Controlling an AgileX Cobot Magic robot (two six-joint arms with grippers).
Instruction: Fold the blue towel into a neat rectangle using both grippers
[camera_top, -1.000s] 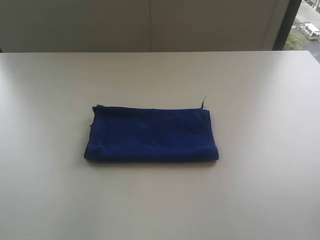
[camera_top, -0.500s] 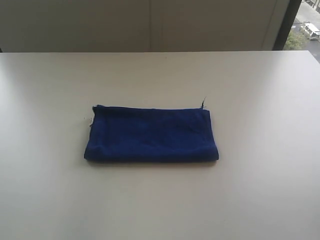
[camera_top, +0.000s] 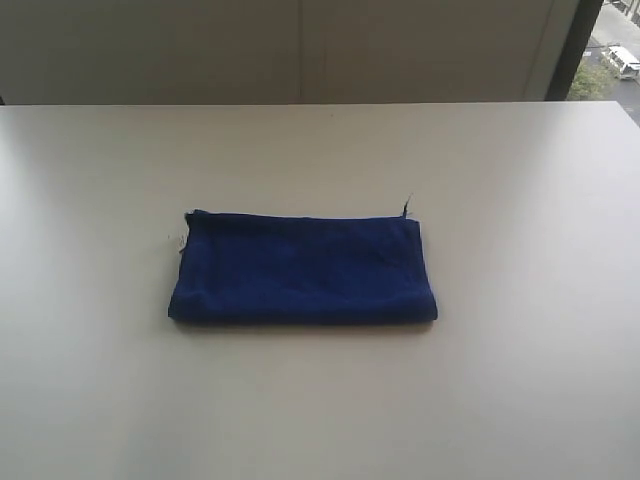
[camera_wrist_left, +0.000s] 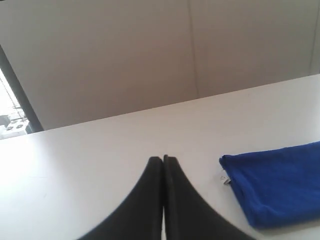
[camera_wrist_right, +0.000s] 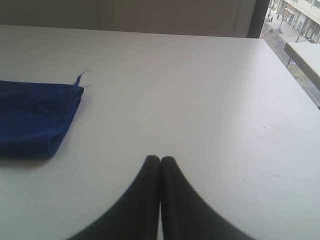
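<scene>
Towel: the blue towel (camera_top: 303, 268) lies flat in the middle of the table (camera_top: 320, 410) as a folded rectangle, long side running left to right.
Edges: the near edge looks rounded like a fold; the corners sit roughly square.
Tag: a small white tag (camera_top: 181, 240) peeks out at the far-left corner.
Thread: a loose thread (camera_top: 407, 204) sticks up at the far-right corner.
Left gripper: the left gripper (camera_wrist_left: 163, 159) has its fingers pressed together, holds nothing, and is apart from the towel's left end.
Right gripper: the right gripper (camera_wrist_right: 160, 160) is likewise closed and empty, apart from the right end.
Change: the left gripper rose and turned over the last second; the towel is unmoved and no arm enters the exterior view.
Meaning: the fold looks finished, and both arms are clear, the right one still and the left one still moving.
</scene>
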